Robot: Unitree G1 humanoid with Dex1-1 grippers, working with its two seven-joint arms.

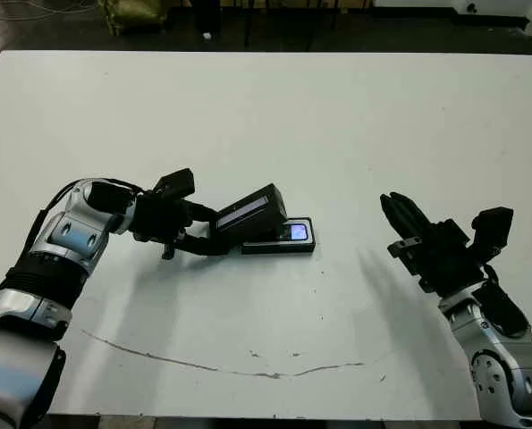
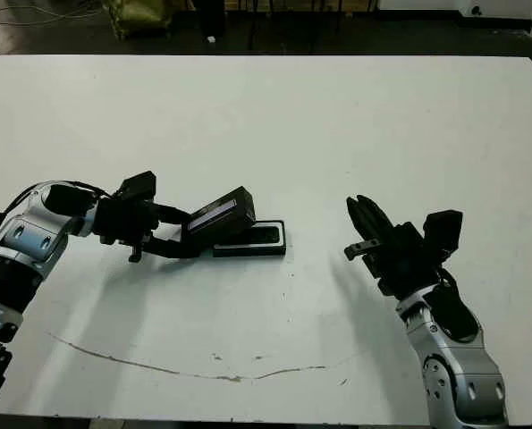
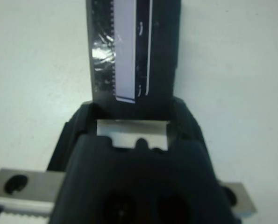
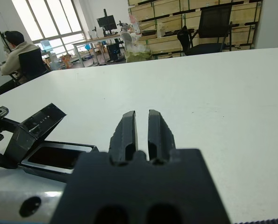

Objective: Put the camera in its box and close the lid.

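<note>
- One lid (image 1: 249,213), flat and black with a glossy pale strip along its face, is clamped in the left gripper (image 1: 205,234) by its left end. It is lifted off the table and tilted, its right end raised higher and reaching over the left part of the box.
- In the left wrist view the lid (image 3: 134,51) rises straight out from between the two black fingers (image 3: 75,128), which press on its two sides.
- One box (image 1: 280,238), a shallow black tray, lies flat on the white table (image 1: 266,116) just right of the left gripper and partly under the tilted lid.
- One camera (image 1: 297,232) lies inside the box, its bluish screen glinting near the box's right end. It is right of the left gripper and not touched by it.
- The right gripper (image 1: 400,217) hovers well to the right of the box, grasping nothing. In the right wrist view its two fingers (image 4: 124,133) stand parallel with only a thin slit between them, nearly closed on air.
- From that wrist view the box (image 4: 59,157) and the raised lid (image 4: 36,123) sit apart from the right gripper, on its left side.
- One person (image 4: 18,53) sits at a desk beyond the table's far edge, in the room behind.
- Two grippers in all: the left one loaded, the right one free.
</note>
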